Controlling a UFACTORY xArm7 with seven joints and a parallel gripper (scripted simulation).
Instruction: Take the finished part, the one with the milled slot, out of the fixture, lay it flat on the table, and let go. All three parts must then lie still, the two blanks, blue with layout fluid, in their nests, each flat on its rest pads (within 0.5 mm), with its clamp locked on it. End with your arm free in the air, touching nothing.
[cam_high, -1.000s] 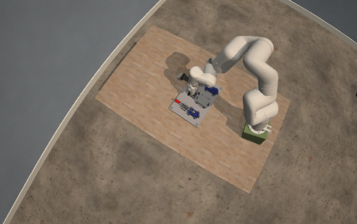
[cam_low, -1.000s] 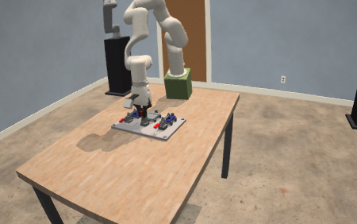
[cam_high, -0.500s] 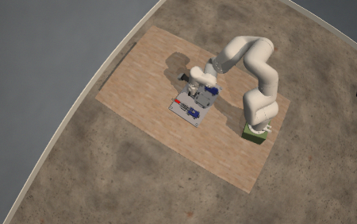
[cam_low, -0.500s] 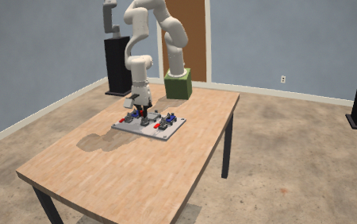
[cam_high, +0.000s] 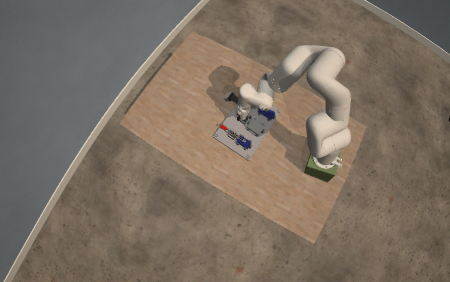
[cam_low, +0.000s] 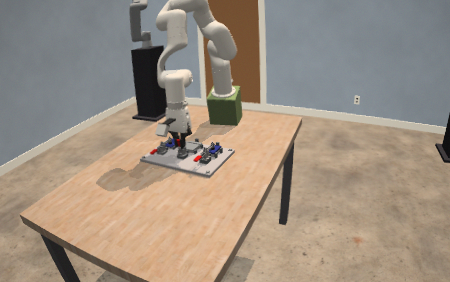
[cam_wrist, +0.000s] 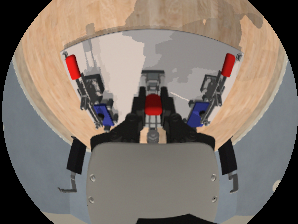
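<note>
Between the tool's (cam_wrist: 153, 123) fingers sits the middle clamp's red handle (cam_wrist: 153, 103).

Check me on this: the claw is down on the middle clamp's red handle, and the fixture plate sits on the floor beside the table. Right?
Partly. The claw is closed on the middle clamp's red handle, as the wrist view shows. But the fixture plate sits on the wooden table, not the floor; the exterior view shows that plainly.
</note>
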